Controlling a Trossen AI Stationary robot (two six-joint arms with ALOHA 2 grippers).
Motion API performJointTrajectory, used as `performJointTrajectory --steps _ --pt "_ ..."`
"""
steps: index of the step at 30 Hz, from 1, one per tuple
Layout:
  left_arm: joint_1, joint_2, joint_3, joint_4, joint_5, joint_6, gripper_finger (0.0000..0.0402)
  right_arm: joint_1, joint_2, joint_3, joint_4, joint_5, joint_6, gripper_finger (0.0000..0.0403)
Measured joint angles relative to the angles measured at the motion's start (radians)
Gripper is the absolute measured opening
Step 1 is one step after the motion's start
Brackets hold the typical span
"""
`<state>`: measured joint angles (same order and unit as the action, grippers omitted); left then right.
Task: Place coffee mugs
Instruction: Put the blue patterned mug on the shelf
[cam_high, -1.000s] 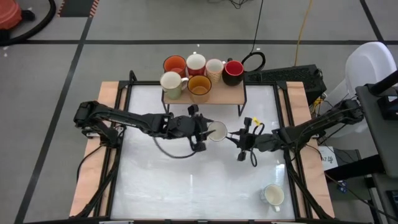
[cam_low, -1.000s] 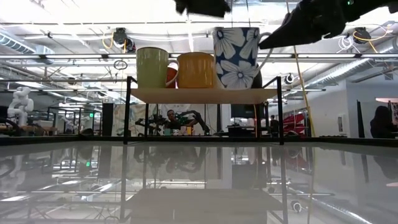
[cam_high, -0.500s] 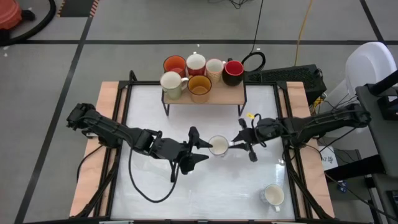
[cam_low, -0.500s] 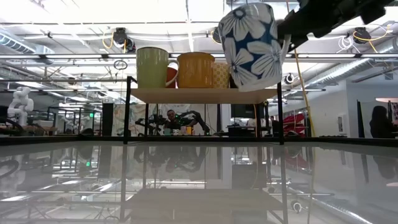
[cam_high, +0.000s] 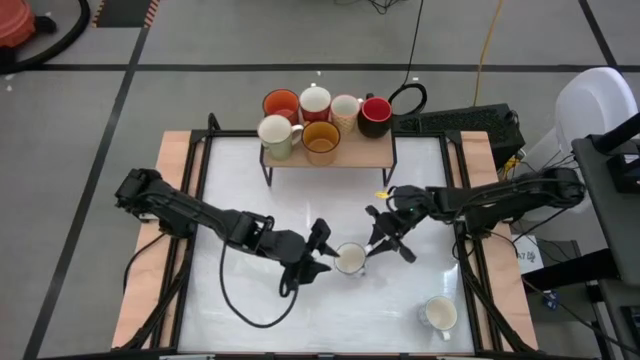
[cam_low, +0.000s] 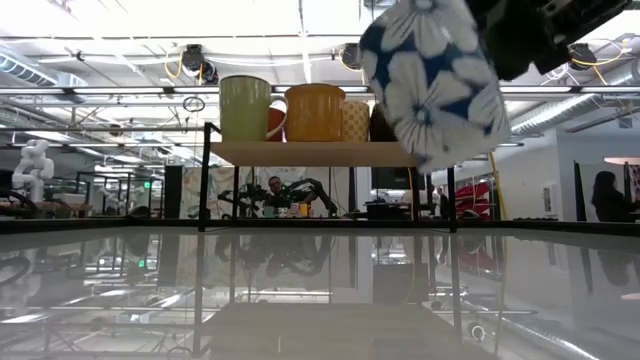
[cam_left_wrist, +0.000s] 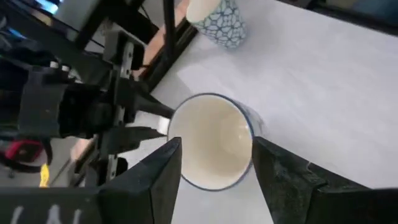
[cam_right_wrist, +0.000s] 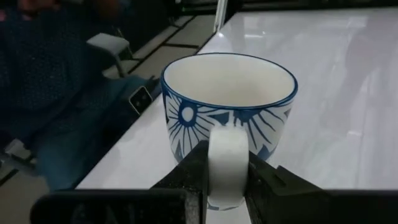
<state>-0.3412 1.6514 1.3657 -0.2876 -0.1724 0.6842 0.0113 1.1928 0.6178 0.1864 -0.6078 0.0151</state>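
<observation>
A white mug with blue flowers (cam_high: 350, 259) hangs tilted above the middle of the white table, as the low view shows (cam_low: 435, 80). My right gripper (cam_high: 375, 243) is shut on its handle. My left gripper (cam_high: 325, 250) comes from the left, open, one finger on either side of the mug's body (cam_left_wrist: 211, 143). Several mugs stand on a small wooden rack (cam_high: 365, 152) at the far edge: orange (cam_high: 281, 103), red (cam_high: 375, 112), amber (cam_high: 321, 138) and pale ones. Another patterned mug (cam_high: 438, 314) stands on its base at the near right. My right gripper pinches the mug's white handle (cam_right_wrist: 227, 155) between its two fingers (cam_right_wrist: 193, 168), coming nearly level from the table's right. The mug is lifted clear of the table and tilted. My left gripper's fingers (cam_left_wrist: 165, 168) flank the mug's wall; I cannot tell whether they touch it.
The rack stands on thin black legs above the table's far middle. Wooden strips (cam_high: 170, 200) and black rails run along the table's left and right sides. A black cable (cam_high: 235, 310) hangs in a loop from my left arm, above the table.
My right gripper has carried the flowered mug toward the table's near edge and turned its wrist. The mug has tipped from upright to a strong slant while staying clear of the table. My left gripper has gone the same way beside it and rolled.
</observation>
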Motion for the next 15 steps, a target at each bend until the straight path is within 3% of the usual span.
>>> performJointTrajectory --steps 5,15 --pt "0.009 0.052 -0.002 -0.001 0.013 -0.072 0.0196 -0.011 0.068 0.000 0.041 -0.047 0.007 0.0049" --pt "-0.018 0.134 0.000 0.033 0.022 -0.111 0.0209 -0.051 0.087 0.002 0.099 -0.074 0.019 0.0050"
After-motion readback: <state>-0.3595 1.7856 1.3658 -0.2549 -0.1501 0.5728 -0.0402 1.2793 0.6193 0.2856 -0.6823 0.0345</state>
